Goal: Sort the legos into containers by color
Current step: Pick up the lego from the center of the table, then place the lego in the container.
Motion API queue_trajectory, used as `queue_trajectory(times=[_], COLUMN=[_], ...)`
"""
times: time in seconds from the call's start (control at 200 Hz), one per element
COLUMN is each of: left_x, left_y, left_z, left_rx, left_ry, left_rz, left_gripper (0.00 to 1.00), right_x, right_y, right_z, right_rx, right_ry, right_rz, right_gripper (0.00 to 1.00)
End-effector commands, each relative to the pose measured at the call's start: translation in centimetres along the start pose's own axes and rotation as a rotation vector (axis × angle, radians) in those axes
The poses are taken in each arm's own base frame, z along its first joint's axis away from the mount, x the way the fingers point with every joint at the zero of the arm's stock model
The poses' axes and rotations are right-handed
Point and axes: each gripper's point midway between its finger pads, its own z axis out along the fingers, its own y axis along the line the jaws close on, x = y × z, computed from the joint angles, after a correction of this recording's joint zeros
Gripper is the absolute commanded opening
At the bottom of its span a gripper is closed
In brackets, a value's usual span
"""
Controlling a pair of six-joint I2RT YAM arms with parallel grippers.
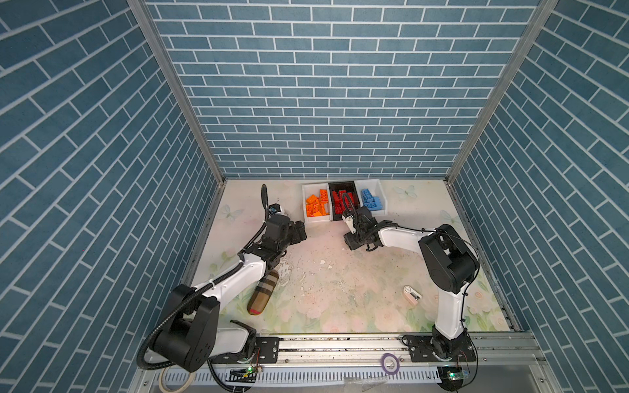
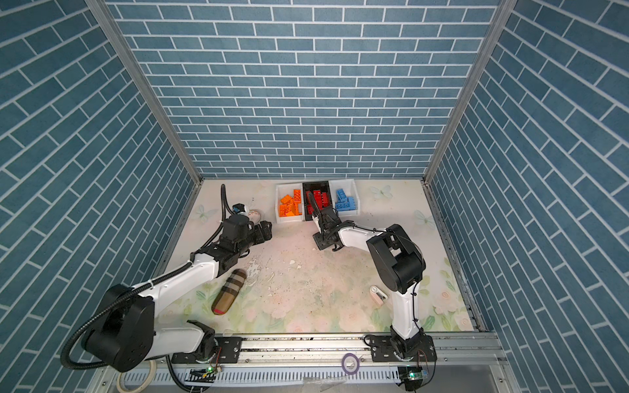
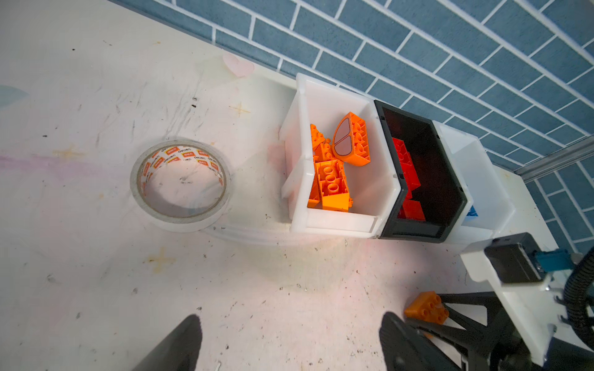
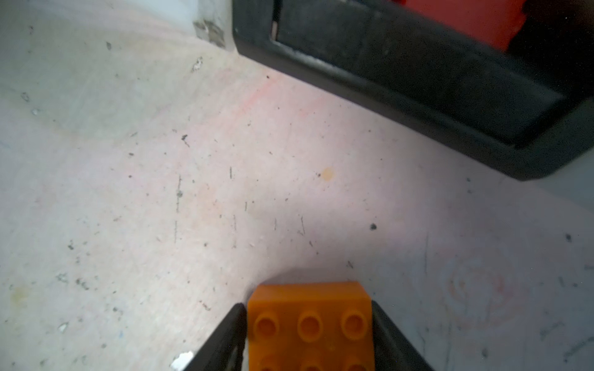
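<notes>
Pinkish floral counter (image 1: 340, 289) is carrying three bins along its back edge | white bin (image 1: 318, 219) is holding orange legos (image 1: 316, 206), black bin (image 1: 342, 185) red legos (image 1: 338, 202), second white bin (image 1: 382, 194) blue legos (image 1: 371, 200) | left fingers (image 3: 183, 343) are standing wide apart | right fingers (image 4: 390, 340) are clamping orange brick (image 4: 308, 327) just before black bin.

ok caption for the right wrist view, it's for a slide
Right gripper holds an orange brick between its fingers, scuffed table and black bin front wall beyond.
</notes>
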Motion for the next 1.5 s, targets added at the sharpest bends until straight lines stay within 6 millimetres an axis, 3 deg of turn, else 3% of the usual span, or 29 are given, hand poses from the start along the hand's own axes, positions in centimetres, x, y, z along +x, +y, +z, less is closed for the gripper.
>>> queue_trajectory(times=[0.0, 0.21, 0.41, 0.61, 0.88, 1.155, 1.225, 1.345, 1.495], left_x=[0.2, 1.2, 2.4, 3.5, 5.1, 6.5, 6.7, 7.0, 7.1], left_y=[1.3, 2.7, 3.3, 3.3, 3.9, 4.6, 4.7, 5.1, 5.2], left_z=[-0.6, -1.3, -2.0, -2.8, -4.1, -5.2, -5.5, -5.8, -5.9], left_rx=[-0.044, -0.076, -0.082, -0.047, -0.020, -0.006, -0.004, -0.010, -0.015], left_ry=[-0.010, -0.004, 0.031, 0.046, 0.067, 0.077, 0.077, 0.072, 0.072], left_rz=[-0.015, -0.018, -0.017, -0.037, -0.074, -0.107, -0.111, -0.117, -0.109], left_gripper=[0.89, 0.89, 0.88, 0.89, 0.89, 0.88, 0.89, 0.88, 0.89], right_x=[-0.2, -3.0, -7.3, -12.1, -18.2, -22.3, -23.1, -24.1, -24.7], right_y=[-0.1, 1.3, 3.2, 4.5, 5.0, 5.0, 5.3, 5.1, 4.7], right_z=[0.1, -2.7, -5.7, -7.1, -5.7, -2.3, -1.3, 0.1, -1.3], right_rx=[0.011, -0.072, -0.216, -0.371, -0.541, -0.602, -0.607, -0.576, -0.539], right_ry=[0.011, -0.103, -0.218, -0.323, -0.430, -0.468, -0.463, -0.432, -0.473], right_rz=[-0.014, 0.047, 0.138, 0.238, 0.408, 0.504, 0.511, 0.524, 0.485], right_gripper=[0.50, 0.42, 0.40, 0.40, 0.41, 0.42, 0.48, 0.72, 0.84])
